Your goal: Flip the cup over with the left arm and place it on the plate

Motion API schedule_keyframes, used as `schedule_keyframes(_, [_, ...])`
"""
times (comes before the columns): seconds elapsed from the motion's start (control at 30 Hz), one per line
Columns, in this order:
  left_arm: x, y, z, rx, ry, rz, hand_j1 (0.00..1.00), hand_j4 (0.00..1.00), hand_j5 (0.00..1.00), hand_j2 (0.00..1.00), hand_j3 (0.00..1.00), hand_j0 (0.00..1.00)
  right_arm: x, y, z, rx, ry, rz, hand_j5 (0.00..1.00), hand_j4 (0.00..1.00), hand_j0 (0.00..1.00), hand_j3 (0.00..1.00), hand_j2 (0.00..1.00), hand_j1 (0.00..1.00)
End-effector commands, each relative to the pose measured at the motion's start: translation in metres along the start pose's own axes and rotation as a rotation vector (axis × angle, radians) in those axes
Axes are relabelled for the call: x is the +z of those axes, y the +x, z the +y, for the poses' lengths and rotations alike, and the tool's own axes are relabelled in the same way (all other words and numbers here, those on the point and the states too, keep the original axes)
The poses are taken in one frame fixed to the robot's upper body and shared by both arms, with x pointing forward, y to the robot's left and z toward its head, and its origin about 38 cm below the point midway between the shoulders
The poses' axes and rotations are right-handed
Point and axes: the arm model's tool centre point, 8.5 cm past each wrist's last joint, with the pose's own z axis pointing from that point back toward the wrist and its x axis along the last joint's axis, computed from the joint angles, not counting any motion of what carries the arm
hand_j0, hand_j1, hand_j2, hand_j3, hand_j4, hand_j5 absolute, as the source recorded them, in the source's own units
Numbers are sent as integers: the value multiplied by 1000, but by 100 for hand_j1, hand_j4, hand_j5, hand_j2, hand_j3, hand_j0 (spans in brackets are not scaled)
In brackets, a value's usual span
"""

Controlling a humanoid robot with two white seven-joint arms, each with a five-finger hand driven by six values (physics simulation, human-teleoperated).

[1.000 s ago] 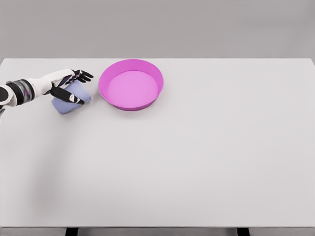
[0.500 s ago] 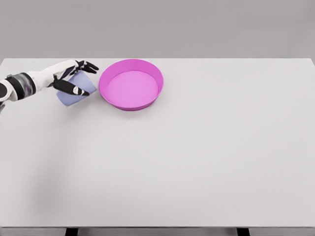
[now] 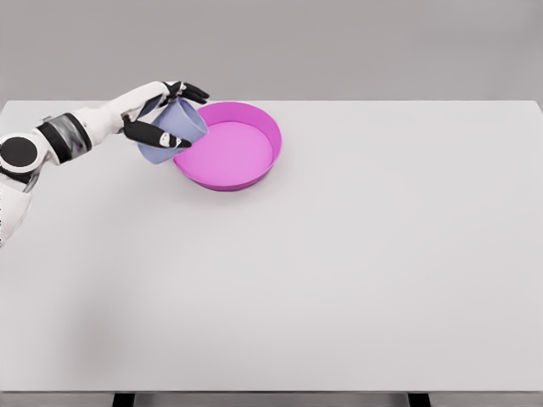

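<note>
Gripping the tilted lilac cup (image 3: 173,131), the left hand (image 3: 159,112) curls around it beside the pink plate (image 3: 265,161).

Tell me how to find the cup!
Look at the white table, far left side, next to the pink plate. The cup is held tilted in the left robot hand, at the plate's left rim. It's the only pale blue thing there.

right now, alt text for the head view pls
The left hand holds a pale blue cup, tilted, at the left rim of a pink plate on a white table. The right arm is out of view.
</note>
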Motion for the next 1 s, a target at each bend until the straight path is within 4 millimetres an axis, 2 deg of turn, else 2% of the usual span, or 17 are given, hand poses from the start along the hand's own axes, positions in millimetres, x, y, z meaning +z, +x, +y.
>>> schedule_keyframes(0.0, [-7,7,-3,14,8,-37,77,77,77,77,77,77,0,0,0,-1,0,0,100,100,100,100,100,100])
schedule_keyframes(0.33, [-40,25,-22,92,20,-118,77,77,77,77,77,77,0,0,0,-1,0,0,100,100,100,100,100,100])
schedule_keyframes(0.47, [-47,19,-26,134,35,-112,77,77,77,77,77,77,0,0,0,-1,0,0,100,100,100,100,100,100])
schedule_keyframes(0.57, [-57,11,-36,184,37,-100,77,77,77,77,77,77,0,0,0,-1,0,0,100,100,100,100,100,100])
schedule_keyframes(0.83, [-63,13,-36,232,81,-133,78,78,78,78,78,78,0,0,0,-1,0,0,100,100,100,100,100,100])
schedule_keyframes(0.97, [-72,12,-45,265,78,-133,78,78,78,78,78,78,0,0,0,-1,0,0,100,100,100,100,100,100])
